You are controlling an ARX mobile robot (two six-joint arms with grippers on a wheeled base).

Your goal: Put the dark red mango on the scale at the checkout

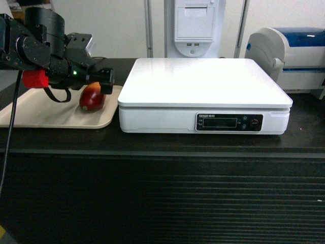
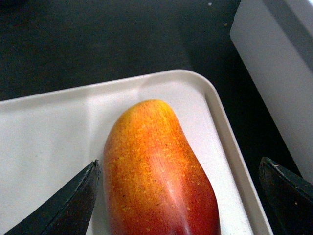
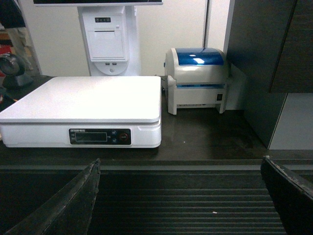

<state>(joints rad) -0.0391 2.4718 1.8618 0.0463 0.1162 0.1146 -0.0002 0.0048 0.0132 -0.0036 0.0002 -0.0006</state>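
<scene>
One left pincer (image 2: 178, 196), jaws wide, low astride the dark red mango (image 2: 159, 171) on a beige tray (image 2: 44, 147).

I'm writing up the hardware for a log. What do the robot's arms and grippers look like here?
The left arm is black and blocky, with a bright red part near the wrist, a small green light and a black cable hanging down. Both wrist views show dark, wedge-shaped fingers with worn edges. The right arm itself is out of view.
</scene>
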